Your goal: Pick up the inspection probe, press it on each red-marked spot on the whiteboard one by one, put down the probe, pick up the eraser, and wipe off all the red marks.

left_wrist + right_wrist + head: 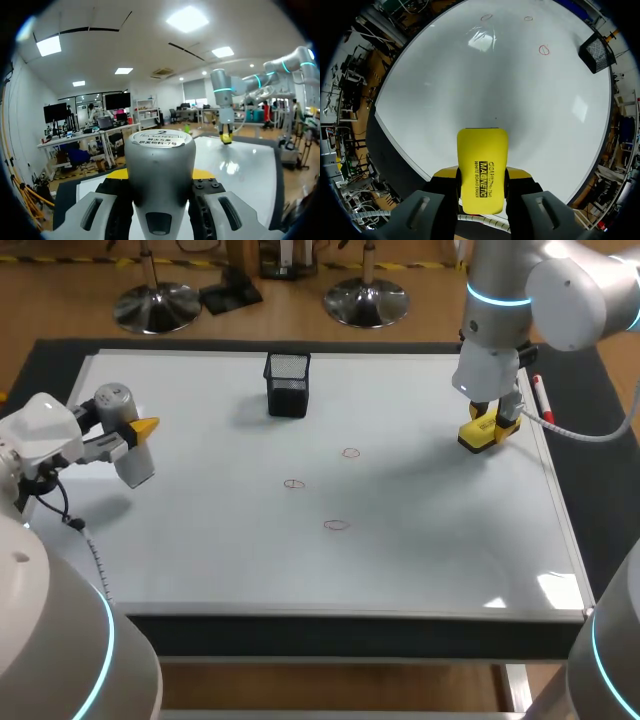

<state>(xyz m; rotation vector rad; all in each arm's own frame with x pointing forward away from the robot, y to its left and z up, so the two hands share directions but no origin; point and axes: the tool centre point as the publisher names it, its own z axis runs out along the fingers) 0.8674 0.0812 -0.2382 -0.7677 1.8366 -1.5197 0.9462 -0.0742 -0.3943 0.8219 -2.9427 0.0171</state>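
Observation:
The grey inspection probe (116,400) is clamped between the fingers of my left gripper (138,433), which hovers over the left edge of the whiteboard (210,550). In the left wrist view the probe (160,150) stands upright between the dark pads. My right gripper (490,428) is shut on the yellow eraser (476,438) near the board's right edge; the eraser (482,170) sits between its fingers. Three small red marks (350,453) (293,484) (336,525) lie mid-board, well left of the eraser. They also show as red marks (544,49) (528,19) (486,16) far ahead of the right gripper.
A black mesh basket (288,384) stands at the back middle of the board, also seen as the basket (596,51). A red marker pen (540,395) lies along the right rim behind my right arm. Dark table border surrounds the board.

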